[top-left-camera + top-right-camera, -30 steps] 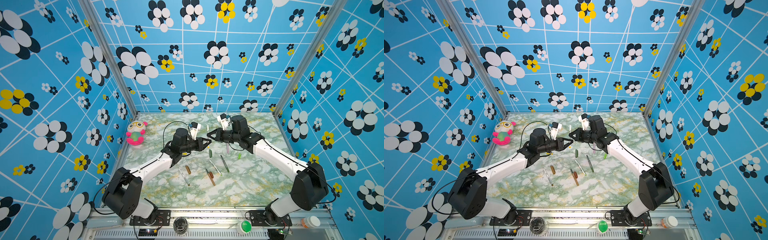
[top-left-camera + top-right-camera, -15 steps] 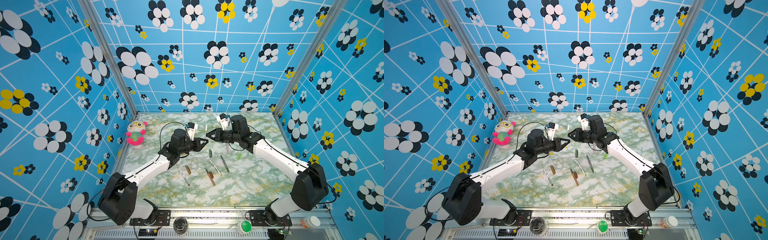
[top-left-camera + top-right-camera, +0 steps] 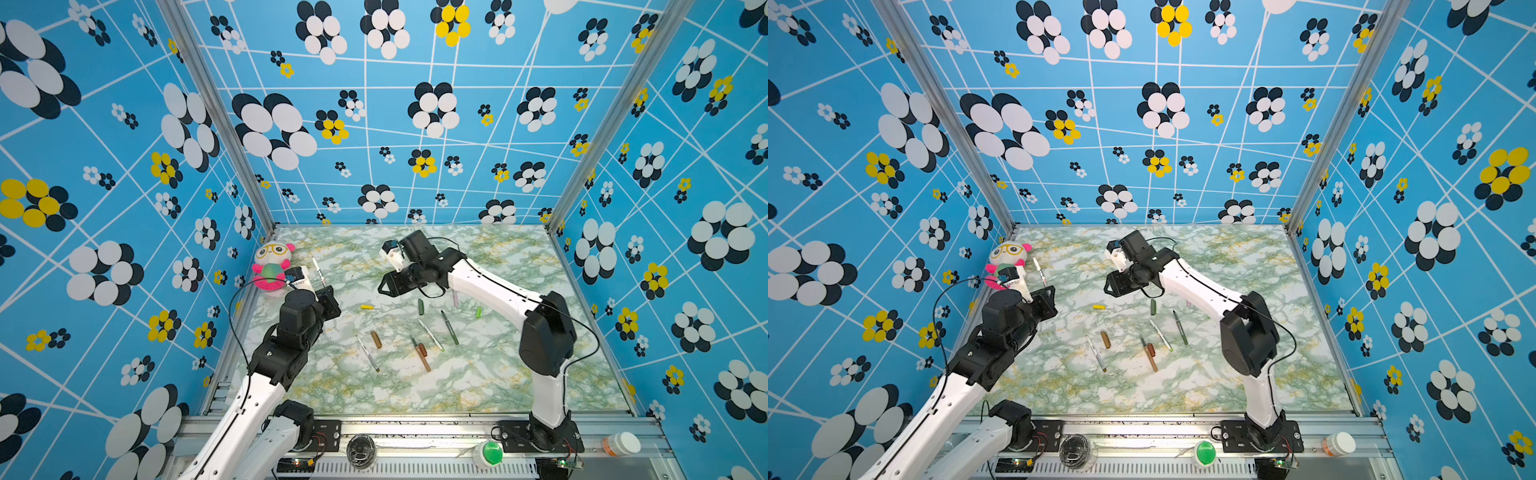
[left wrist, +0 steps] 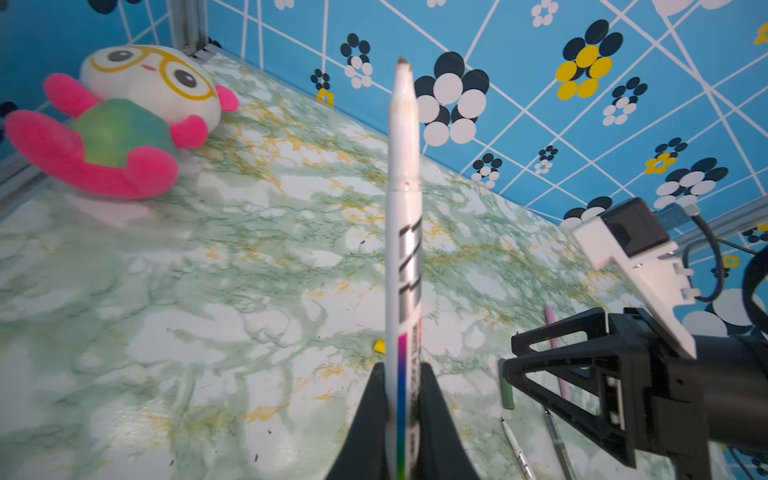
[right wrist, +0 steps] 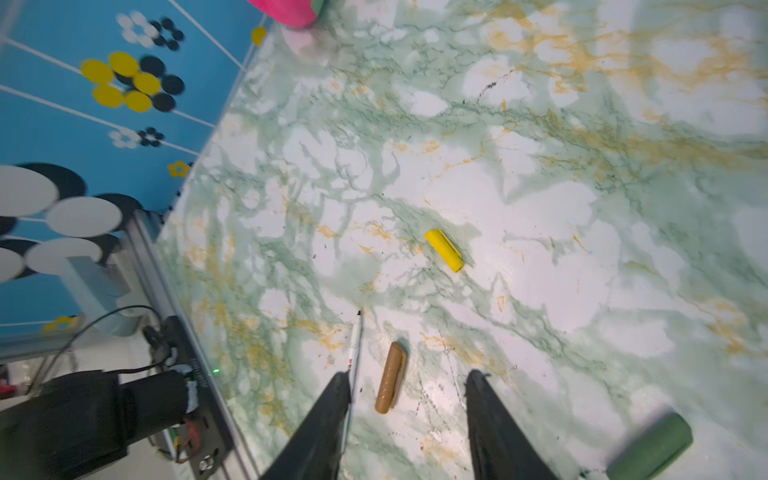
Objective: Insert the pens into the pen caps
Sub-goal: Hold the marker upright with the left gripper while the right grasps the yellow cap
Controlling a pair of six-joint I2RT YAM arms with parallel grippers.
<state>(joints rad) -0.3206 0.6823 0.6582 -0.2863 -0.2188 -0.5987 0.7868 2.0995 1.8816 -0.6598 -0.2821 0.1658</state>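
The white pen [image 4: 402, 249] was gripped by its lower barrel between the closed fingers of the left gripper [image 4: 402, 369], its tip pointing away from the jaws, above the marbled table [image 4: 166, 332] near the plush toy [image 4: 120, 120]. The right gripper [image 5: 409, 375] was held empty with jaws parted, over the table where the yellow cap [image 5: 444, 250] and brown cap [image 5: 390, 378] lay apart.

Six pens [image 3: 430, 334] are counted: one, a white pen [image 3: 319, 271], clamped between the left gripper's [image 3: 326, 289] jaws, five lying outside the right gripper's [image 3: 383, 286] jaws. Five caps [image 3: 376, 339] and one plush toy [image 3: 272, 262] are counted.
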